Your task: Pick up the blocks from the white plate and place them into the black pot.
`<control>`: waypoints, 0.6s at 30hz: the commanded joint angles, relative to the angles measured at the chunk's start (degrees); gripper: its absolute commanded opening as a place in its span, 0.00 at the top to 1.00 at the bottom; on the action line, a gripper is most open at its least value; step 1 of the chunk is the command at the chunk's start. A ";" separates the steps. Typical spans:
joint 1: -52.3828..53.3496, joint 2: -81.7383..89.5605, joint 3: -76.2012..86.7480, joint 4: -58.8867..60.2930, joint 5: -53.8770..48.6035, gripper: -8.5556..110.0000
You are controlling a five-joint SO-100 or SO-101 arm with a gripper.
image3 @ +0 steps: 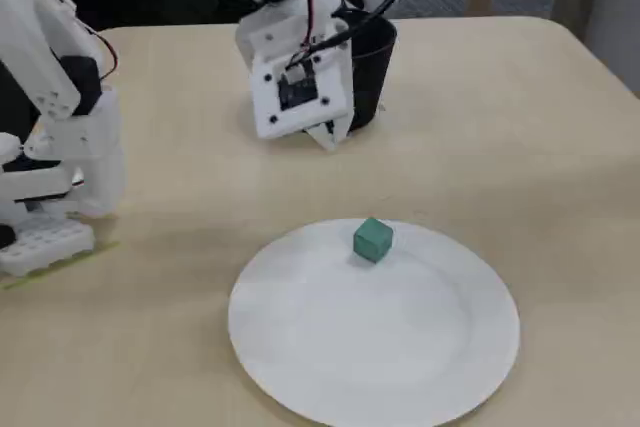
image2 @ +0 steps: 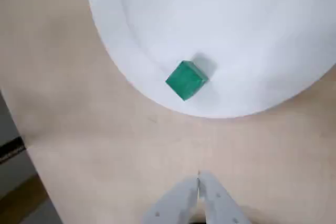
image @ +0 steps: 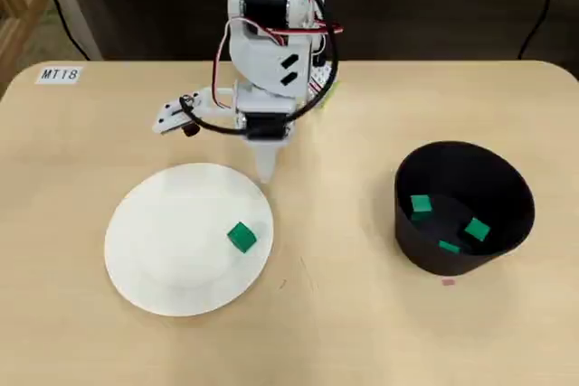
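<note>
Since the wrist view looks out along the claw, its own tips come first: the gripper enters from the bottom edge with its two white fingers pressed together, clenched and empty, above bare tabletop. Straight ahead of those tips, across a strip of bare wood, lies the near rim of the white plate, and just inside that rim sits the last green block, turned corner-on to the claw, so no flat pair of faces lines up with the jaws. Reaching it looks like a short advance forward and down, with the fingers opened first and perhaps a wrist turn. Farther off, in the overhead view, the black pot stands near the table's right edge, well apart from the plate, with three blocks already inside.
</note>
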 commanded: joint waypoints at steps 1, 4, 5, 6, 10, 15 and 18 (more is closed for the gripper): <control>0.53 -1.41 -2.64 -0.53 7.29 0.95; 1.85 -3.25 -3.34 -0.62 13.27 0.95; 2.20 -3.69 -3.43 -0.88 15.12 0.95; 2.46 -4.13 -3.69 -0.88 17.14 0.95; 3.16 -7.73 -6.94 -1.41 21.97 0.95; 3.34 -13.97 -14.06 1.23 22.06 0.78; 3.52 -15.12 -14.77 1.05 23.12 0.74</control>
